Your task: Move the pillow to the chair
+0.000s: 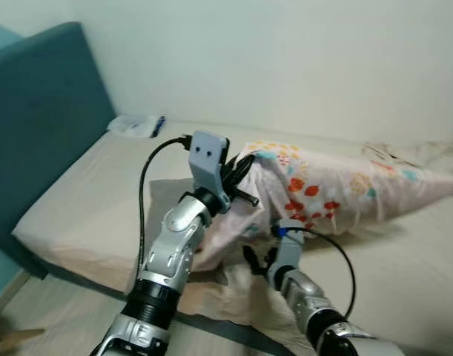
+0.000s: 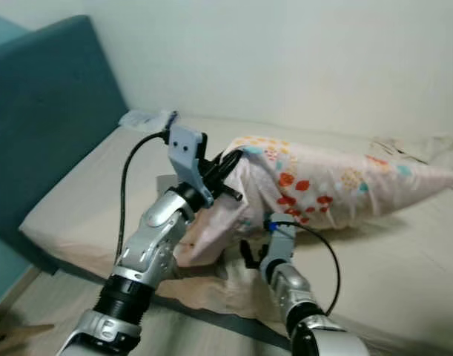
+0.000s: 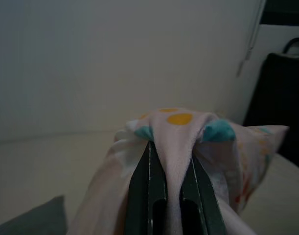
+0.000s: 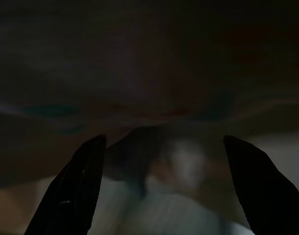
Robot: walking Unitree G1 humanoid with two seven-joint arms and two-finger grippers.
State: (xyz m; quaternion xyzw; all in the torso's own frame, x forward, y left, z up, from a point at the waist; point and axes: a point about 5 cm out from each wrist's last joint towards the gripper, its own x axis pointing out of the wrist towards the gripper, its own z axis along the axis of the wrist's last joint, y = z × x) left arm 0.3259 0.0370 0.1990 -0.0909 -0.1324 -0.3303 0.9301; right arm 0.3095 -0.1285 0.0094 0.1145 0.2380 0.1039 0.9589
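Already the left tool (image 1: 239, 172) pinches one corner of the floral pink pillow (image 1: 322, 189), whose thin fabric might slip while the right tool (image 1: 259, 261) gapes wide at six o'clock.

Both eye views look forward and down from the head onto the bed (image 1: 78, 200), sharing the pillow (image 1: 330, 189) and both arms. The left wrist view looks along the left tool (image 3: 171, 196), close on the pillow. The right wrist view, very dark, looks between the right tool's (image 4: 164, 186) fingers.
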